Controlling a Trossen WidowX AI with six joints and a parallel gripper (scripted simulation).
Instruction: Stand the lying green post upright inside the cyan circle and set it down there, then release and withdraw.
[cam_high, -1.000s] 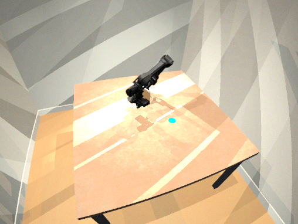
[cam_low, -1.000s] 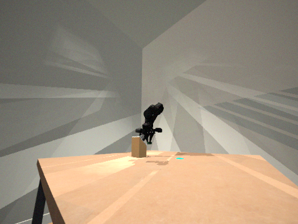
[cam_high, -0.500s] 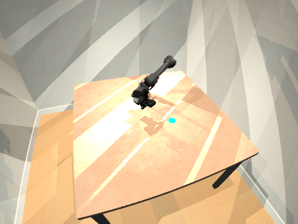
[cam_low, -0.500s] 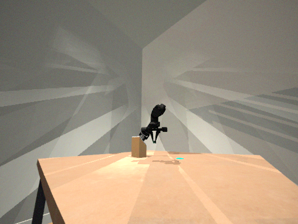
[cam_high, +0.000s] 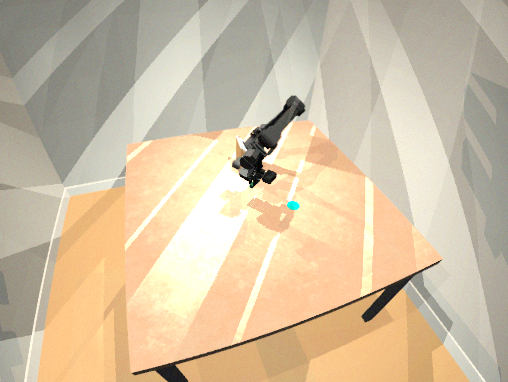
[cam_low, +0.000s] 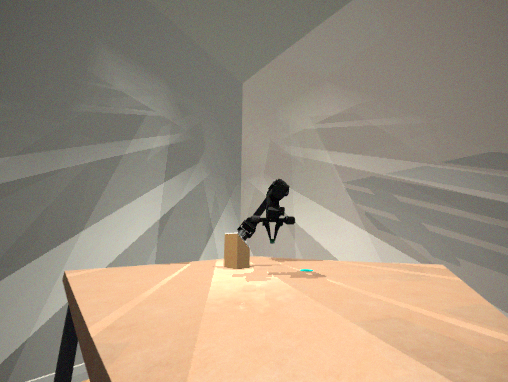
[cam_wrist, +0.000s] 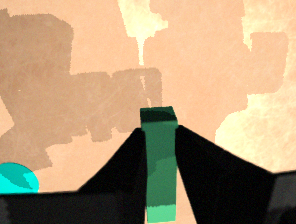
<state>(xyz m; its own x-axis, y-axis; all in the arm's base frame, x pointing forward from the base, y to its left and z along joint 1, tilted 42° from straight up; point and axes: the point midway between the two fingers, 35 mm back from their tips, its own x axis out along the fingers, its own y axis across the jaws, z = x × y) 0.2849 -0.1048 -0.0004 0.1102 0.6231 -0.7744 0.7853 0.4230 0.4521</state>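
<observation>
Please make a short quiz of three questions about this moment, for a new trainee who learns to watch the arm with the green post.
1. True or false: the gripper is shut on the green post.
2. Where is the post now? A: lying on the table. B: held in the air above the table. C: standing inside the cyan circle.
3. In the wrist view, in which corner does the cyan circle show?

Key
1. True.
2. B; the exterior view shows the fingertips well above the table top.
3. The lower left corner, so the post is not yet over it.
</observation>
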